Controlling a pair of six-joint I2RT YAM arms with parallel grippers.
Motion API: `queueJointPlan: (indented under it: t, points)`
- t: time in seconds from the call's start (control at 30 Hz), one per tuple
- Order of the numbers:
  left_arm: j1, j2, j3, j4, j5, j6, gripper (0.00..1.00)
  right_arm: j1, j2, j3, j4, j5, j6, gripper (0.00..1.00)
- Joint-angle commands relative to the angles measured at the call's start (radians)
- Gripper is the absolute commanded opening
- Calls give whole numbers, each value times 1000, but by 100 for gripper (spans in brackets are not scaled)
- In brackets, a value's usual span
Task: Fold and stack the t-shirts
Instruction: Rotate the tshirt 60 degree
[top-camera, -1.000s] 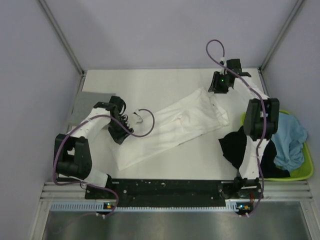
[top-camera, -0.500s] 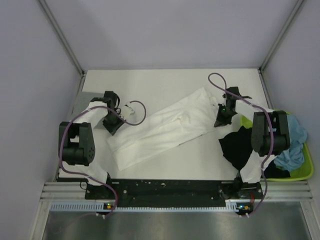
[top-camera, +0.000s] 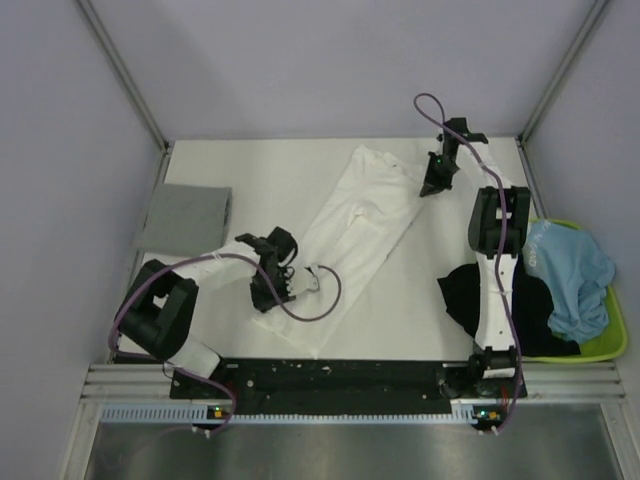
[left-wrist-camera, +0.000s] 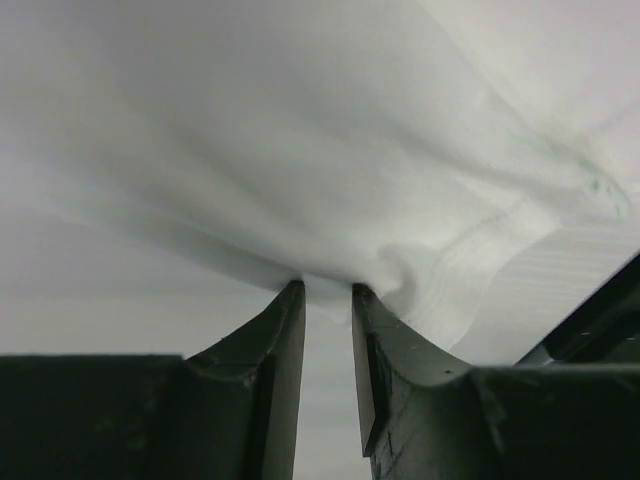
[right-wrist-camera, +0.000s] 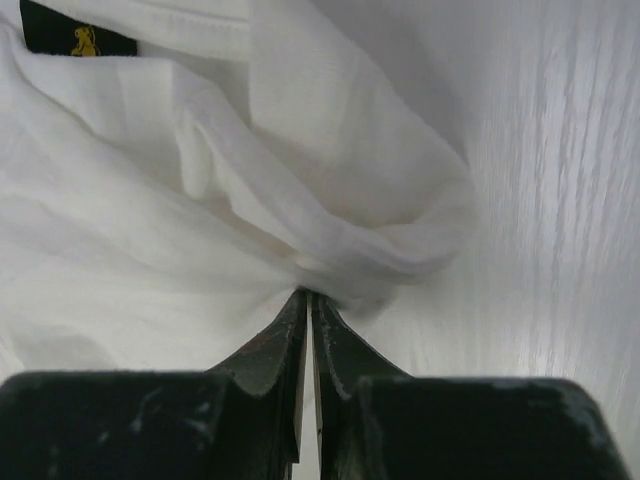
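Observation:
A white t-shirt (top-camera: 355, 225) lies stretched in a diagonal band from near left to far right. My left gripper (top-camera: 268, 296) is opening at its near-left end; in the left wrist view the narrowly parted jaws (left-wrist-camera: 328, 288) have white cloth (left-wrist-camera: 300, 150) bunched at their tips. My right gripper (top-camera: 432, 185) is shut on its far-right end; the right wrist view shows the jaws (right-wrist-camera: 309, 293) pressed together on a gathered fold (right-wrist-camera: 380, 240), with a small dark label at top left. A folded grey t-shirt (top-camera: 185, 215) lies at the left edge. A little green print shows on the white shirt.
A lime-green tray (top-camera: 612, 340) stands at the right edge holding a light blue shirt (top-camera: 570, 270). A black shirt (top-camera: 480, 295) spills from it onto the table. The left arm's purple cable (top-camera: 315, 300) loops over the near end of the white shirt.
The left gripper has moved nearer and toward the middle with the shirt's end. The right gripper has moved back to the far side. The shirt now lies at a steeper diagonal.

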Motion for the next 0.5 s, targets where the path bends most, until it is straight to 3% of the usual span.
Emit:
queueJointPlan:
  t: [0.0,0.13,0.27,0.37,0.47]
  points:
    - [-121,-46,8,-97,218,4,31,-39,172,230,-10,26,-9,5]
    - [-115,-76,65,-200,273,36,34,-72,142,287,38,11,-78,15]
    - [-72,-121,146,-306,301,79,41,-70,4,289,98,-57,-161,29]
    - [4,-158,212,-324,336,107,45,-50,-203,158,195,-116,-248,38]
    - [44,-188,228,-297,396,157,52,37,-459,-140,363,-205,-386,44]
